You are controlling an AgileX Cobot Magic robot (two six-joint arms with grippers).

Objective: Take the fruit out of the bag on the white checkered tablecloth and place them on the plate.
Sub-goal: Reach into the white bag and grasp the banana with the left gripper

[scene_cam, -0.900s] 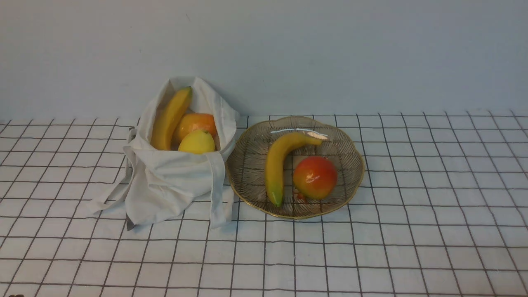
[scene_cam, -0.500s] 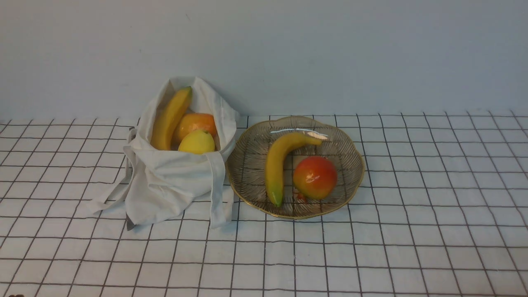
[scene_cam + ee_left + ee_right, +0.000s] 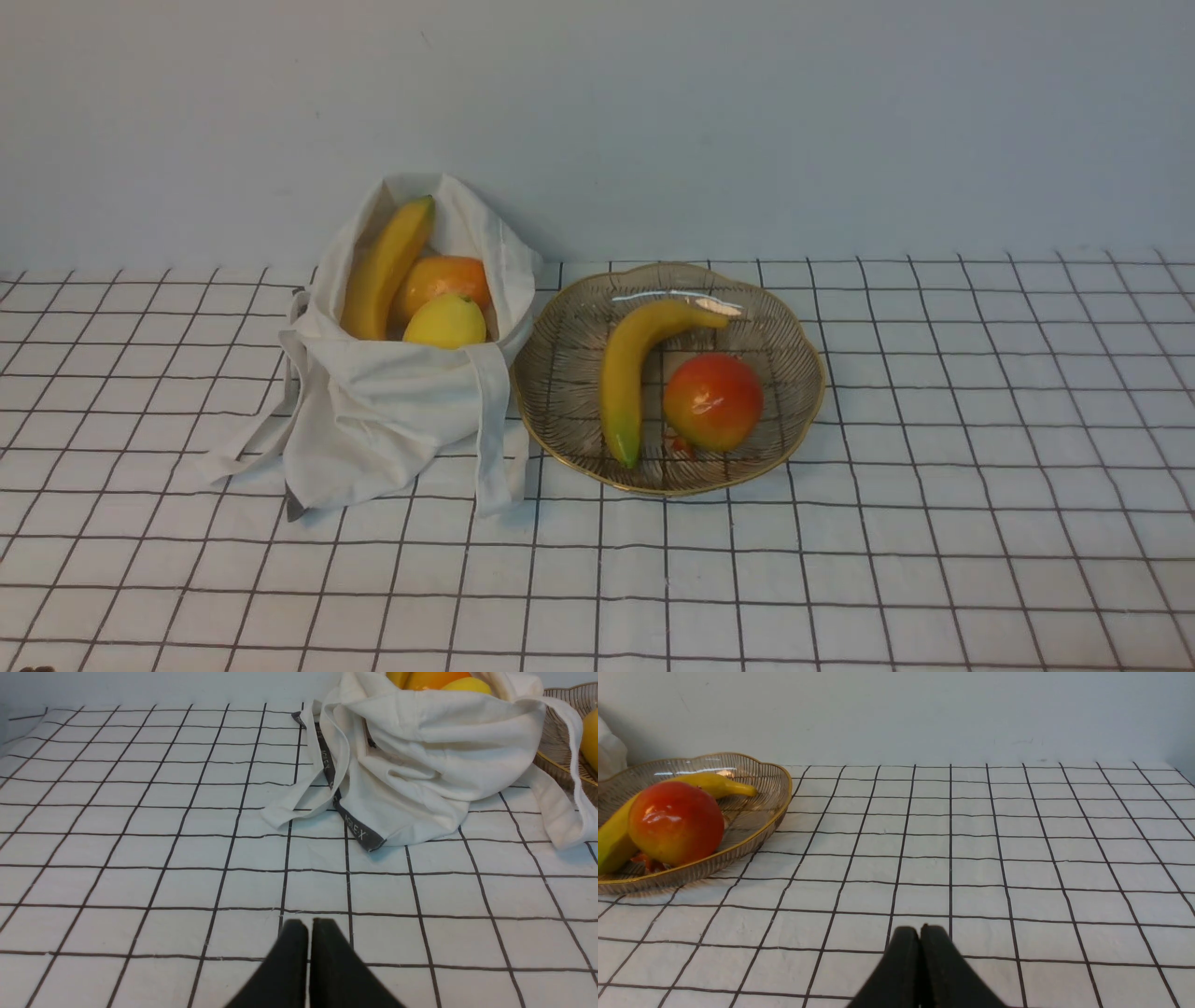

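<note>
The off-white bag point(image 3: 373, 411) slumps on the white checkered tablecloth point(image 3: 934, 467), its mouth open. A long yellow banana point(image 3: 385, 266), an orange oval fruit point(image 3: 446, 278) and a lemon point(image 3: 446, 322) lie inside it. To its right stands the gold-rimmed glass plate point(image 3: 560, 336), holding another banana point(image 3: 625, 373). My left gripper point(image 3: 308, 926) is shut and empty, hovering over bare cloth well short of the bag point(image 3: 420, 765). My right gripper point(image 3: 920, 931) is also shut and empty, over the cloth to the right of the plate point(image 3: 761, 812). Neither gripper shows in the front view.
A round red-and-yellow fruit point(image 3: 714, 401) sits on the plate beside the banana. The bag's strap handles point(image 3: 490, 439) trail forward onto the cloth, one next to the plate's rim. A plain wall point(image 3: 747, 121) closes off the back of the table.
</note>
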